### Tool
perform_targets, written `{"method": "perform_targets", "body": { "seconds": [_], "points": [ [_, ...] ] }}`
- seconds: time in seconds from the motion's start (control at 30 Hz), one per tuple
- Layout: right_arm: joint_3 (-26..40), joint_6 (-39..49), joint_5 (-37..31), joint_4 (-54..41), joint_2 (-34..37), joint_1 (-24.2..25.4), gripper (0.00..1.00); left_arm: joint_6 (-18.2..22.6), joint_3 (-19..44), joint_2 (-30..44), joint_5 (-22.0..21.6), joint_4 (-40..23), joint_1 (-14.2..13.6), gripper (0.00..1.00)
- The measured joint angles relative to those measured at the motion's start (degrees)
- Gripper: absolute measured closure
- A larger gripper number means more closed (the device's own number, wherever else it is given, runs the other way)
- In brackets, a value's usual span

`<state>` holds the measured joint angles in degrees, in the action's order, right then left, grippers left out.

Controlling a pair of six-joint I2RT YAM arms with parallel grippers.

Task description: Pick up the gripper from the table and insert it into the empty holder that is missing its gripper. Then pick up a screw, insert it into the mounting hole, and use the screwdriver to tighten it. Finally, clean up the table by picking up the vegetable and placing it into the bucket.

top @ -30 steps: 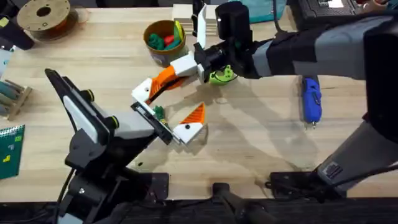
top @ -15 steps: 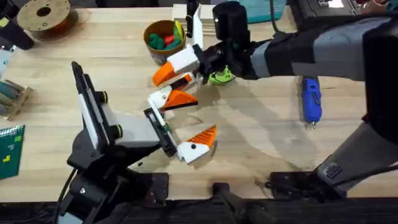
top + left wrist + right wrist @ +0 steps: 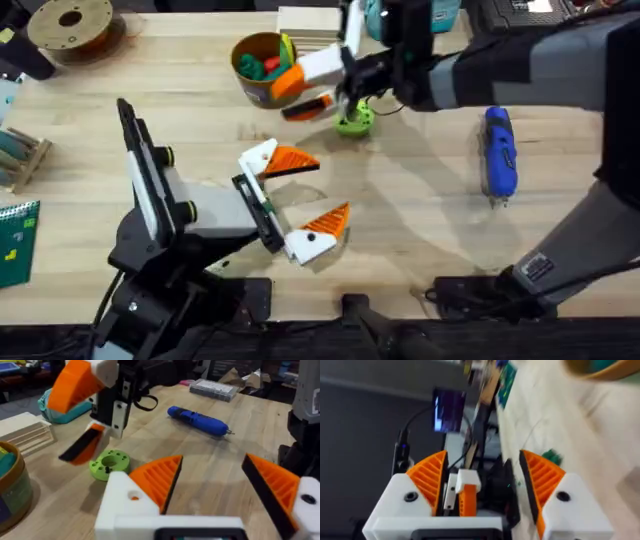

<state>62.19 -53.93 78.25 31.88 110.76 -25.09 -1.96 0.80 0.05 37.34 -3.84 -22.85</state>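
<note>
My left gripper [image 3: 312,190] hovers open over the table's middle, both white bases carrying ribbed orange tips [image 3: 159,479]. My right gripper [image 3: 290,97] hangs open just right of the bucket [image 3: 262,65], a yellow-rimmed tub holding red and green toys; in the left wrist view this right gripper [image 3: 62,430] floats above the flat green disc [image 3: 109,463]. The blue screwdriver [image 3: 499,150] lies at the right, bit toward the front; it also appears as the screwdriver [image 3: 199,420]. The once loose gripper finger sits in my left gripper's once empty holder, the screws are in the green disc, and the green vegetable lies on the table by my left gripper.
A flat green disc [image 3: 353,122] sits beneath the right wrist. A filament spool [image 3: 70,22] is at the back left, a wooden rack [image 3: 20,155] and a green board [image 3: 15,240] along the left edge, a pale wooden block [image 3: 308,20] at the back.
The right gripper pulled away from the left gripper's far finger, rising back and rightward to beside the bucket. The left gripper shifted right and nearer early on, then held still.
</note>
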Motion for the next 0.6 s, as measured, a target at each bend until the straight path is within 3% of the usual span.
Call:
{"method": "perform_targets", "body": {
  "seconds": [0.23, 0.43, 0.6],
  "points": [
    [0.0, 2.9, -4.3, -3.2, -1.6, 7.5, 0.198, 0.0, 0.0, 0.0, 0.2, 0.0, 0.0, 0.014],
    [0.1, 14.2, -8.9, -27.0, -7.9, 14.2, 0.195, 0.0, 0.0, 0.0, 0.2, 0.0, 0.0, 0.013],
    [0.2, 27.0, -11.9, -47.9, -15.2, 16.4, 0.195, 0.0, 0.0, 0.0, 0.2, 0.0, 0.0, 0.014]
  ]
}}
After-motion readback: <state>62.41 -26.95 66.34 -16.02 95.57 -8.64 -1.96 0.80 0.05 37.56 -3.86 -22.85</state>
